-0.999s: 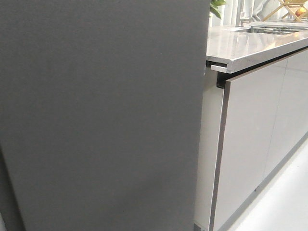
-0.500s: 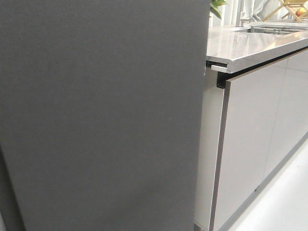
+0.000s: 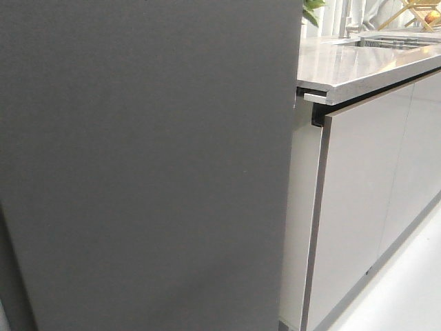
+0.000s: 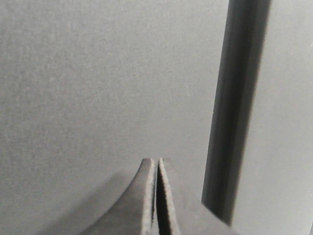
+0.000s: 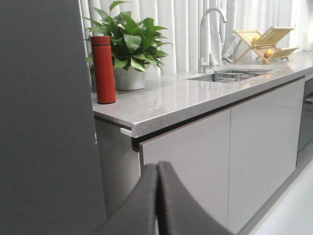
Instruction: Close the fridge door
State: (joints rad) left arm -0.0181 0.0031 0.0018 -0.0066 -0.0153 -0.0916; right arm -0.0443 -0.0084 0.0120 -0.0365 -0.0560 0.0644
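The fridge door (image 3: 145, 158) shows only its matte dark grey outer face, which fills the left two thirds of the front view; its lining and bins are hidden. In the left wrist view the same grey face (image 4: 98, 73) fills the frame. My left gripper (image 4: 157, 159) is shut and empty, its tips right at that face, beside a dark vertical gap (image 4: 239, 107) with another grey panel (image 4: 288, 122) past it. My right gripper (image 5: 157, 164) is shut and empty, in free air in front of the cabinets, with the dark slab (image 5: 44, 122) beside it. Neither gripper shows in the front view.
A pale stone counter (image 3: 358, 65) runs right of the slab over glossy pale grey cabinet doors (image 3: 358, 207). On it stand a red bottle (image 5: 103, 69), a potted plant (image 5: 129, 49), a sink with tap (image 5: 211, 34) and a wooden rack (image 5: 266, 41). White floor (image 3: 413, 289) lies at the lower right.
In the front view the slab's right edge and the counter's corner have shifted very slightly to the right. Nothing else differs.
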